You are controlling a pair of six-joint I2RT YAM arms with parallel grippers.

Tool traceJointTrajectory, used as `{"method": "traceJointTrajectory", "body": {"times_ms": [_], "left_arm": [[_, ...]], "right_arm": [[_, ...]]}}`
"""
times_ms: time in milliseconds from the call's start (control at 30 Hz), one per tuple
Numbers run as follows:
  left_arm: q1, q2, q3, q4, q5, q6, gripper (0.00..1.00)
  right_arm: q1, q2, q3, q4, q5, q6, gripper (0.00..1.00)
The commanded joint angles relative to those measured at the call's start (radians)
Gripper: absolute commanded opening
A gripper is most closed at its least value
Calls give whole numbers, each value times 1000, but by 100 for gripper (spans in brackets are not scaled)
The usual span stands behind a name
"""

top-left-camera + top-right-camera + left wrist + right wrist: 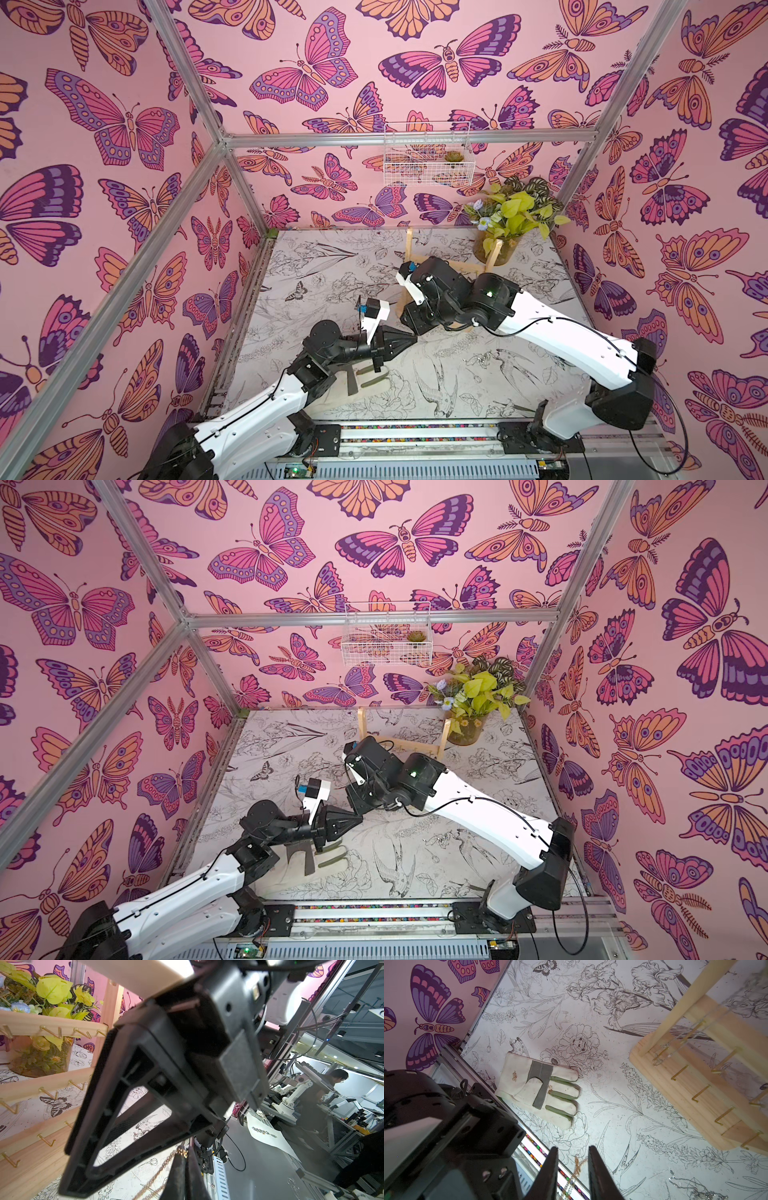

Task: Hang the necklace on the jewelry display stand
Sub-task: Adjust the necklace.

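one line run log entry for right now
left pincer: shut on gold necklace | right pincer: open | jewelry display stand: gold necklace not on it

Pink butterfly-patterned walls (124,124), white black-line floral tabletop (332,266), pale-wood stand (675,1088), gold necklace (166,1164).

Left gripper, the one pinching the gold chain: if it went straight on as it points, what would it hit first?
Probably the right gripper: its black housing fills the left wrist view just ahead of the left gripper, shut on the necklace, and in both top views they nearly touch.
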Motion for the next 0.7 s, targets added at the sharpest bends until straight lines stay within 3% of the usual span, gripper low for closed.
{"method": "traceJointTrajectory", "body": {"times_ms": [0,433,667], "left_arm": [[-6,-10,25,8,-11,-26,0],[-4,2,71,67,-5,-107,0],[-4,-12,120,57,-11,-150,0]], "right_arm": [[-24,-51,38,-35,39,-17,31],[-35,-176,-15,-52,56,-45,34],[-35,-264,-56,-11,-29,-77,33]]}}
